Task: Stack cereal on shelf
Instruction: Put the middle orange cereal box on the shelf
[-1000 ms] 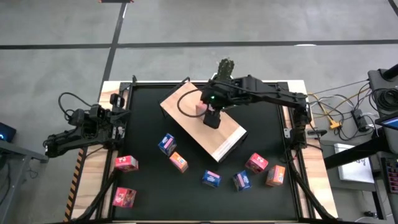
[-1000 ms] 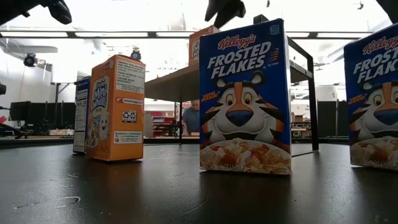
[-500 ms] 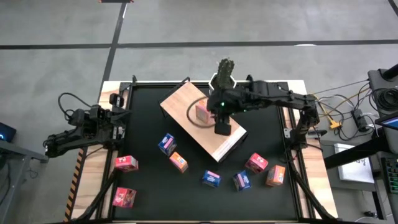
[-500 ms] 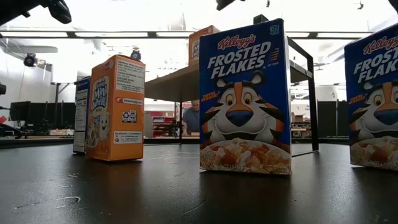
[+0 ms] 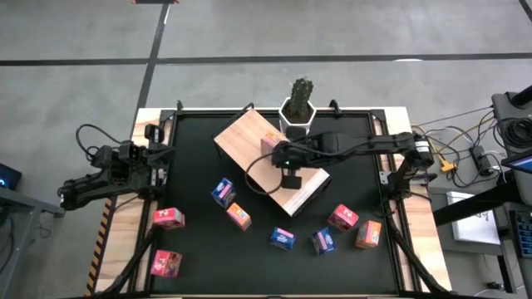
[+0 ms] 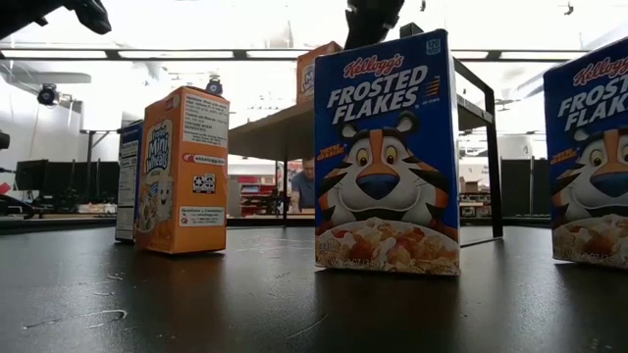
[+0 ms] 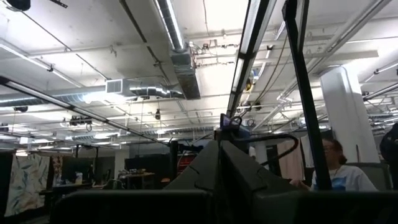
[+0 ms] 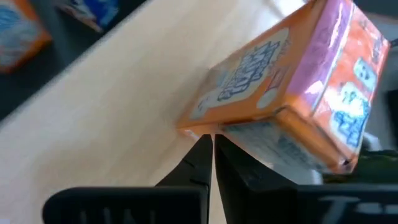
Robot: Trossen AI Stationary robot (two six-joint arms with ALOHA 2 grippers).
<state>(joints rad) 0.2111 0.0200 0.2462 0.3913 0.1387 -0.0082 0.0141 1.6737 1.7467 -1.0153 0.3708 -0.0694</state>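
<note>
The big black table (image 5: 199,154) is holding everything. The shelf (image 5: 249,141), a wide light-wood board, is lying slanted across the middle of it. The right arm is reaching over the shelf, and the right gripper (image 5: 291,177) is hanging above the board with its two fingers pressed together, holding nothing. An orange cereal box (image 8: 292,99) is sitting on the shelf right in front of those closed fingers. The left arm is waiting at the left edge of the table, and the left gripper (image 5: 158,172) is pressed together too, with nothing in it. A white pot with a cactus (image 5: 298,108) is standing by the far end of the shelf. More cereal boxes are sitting on the table near the front: three pink ones (image 5: 169,218), three blue ones (image 5: 222,192) and two orange ones (image 5: 368,234).
</note>
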